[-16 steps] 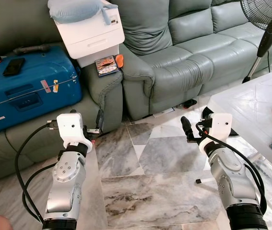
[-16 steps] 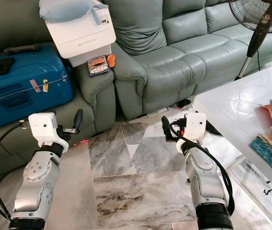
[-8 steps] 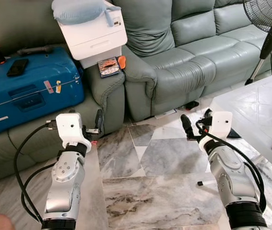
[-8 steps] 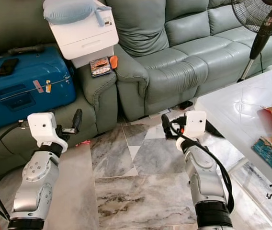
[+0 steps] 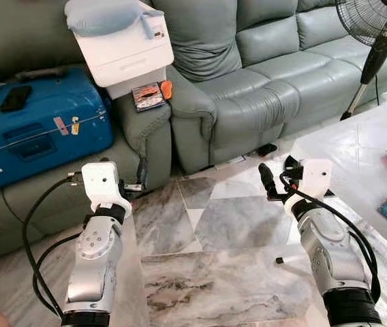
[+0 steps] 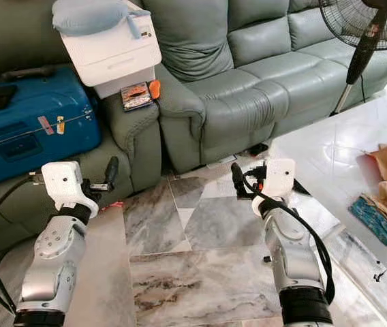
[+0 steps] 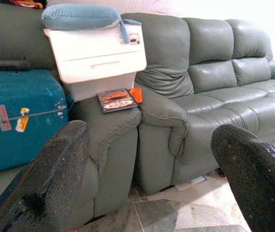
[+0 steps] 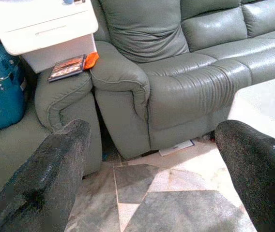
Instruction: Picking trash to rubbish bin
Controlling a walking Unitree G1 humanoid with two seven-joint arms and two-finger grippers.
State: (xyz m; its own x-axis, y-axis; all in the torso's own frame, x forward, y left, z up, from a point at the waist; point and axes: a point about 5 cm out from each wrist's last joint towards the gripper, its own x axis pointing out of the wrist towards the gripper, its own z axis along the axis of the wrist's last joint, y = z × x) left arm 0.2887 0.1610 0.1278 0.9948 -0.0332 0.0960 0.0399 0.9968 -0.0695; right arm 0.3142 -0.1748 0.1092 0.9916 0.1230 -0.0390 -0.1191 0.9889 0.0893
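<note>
Both empty: left gripper (image 7: 147,183) and right gripper (image 8: 152,179), jaws wide apart, raised before sofa (image 5: 261,82). Scraps (image 6: 384,204) on table (image 6: 330,157), right. Risk: clipping table edge turning; bin unseen.

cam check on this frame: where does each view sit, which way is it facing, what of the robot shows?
Left eye: on the head, looking forward and down at the marble floor and grey sofa; both silver arms show, left gripper and right gripper raised.
Right eye: same stereo pair, same scene.
Left wrist: looks along its two black fingers, jaws wide open, toward the blue suitcase and sofa arm.
Right wrist: looks along its own fingers, jaws open, at the sofa front.
Shared: both wrist views catch the orange item on the armrest.
</note>
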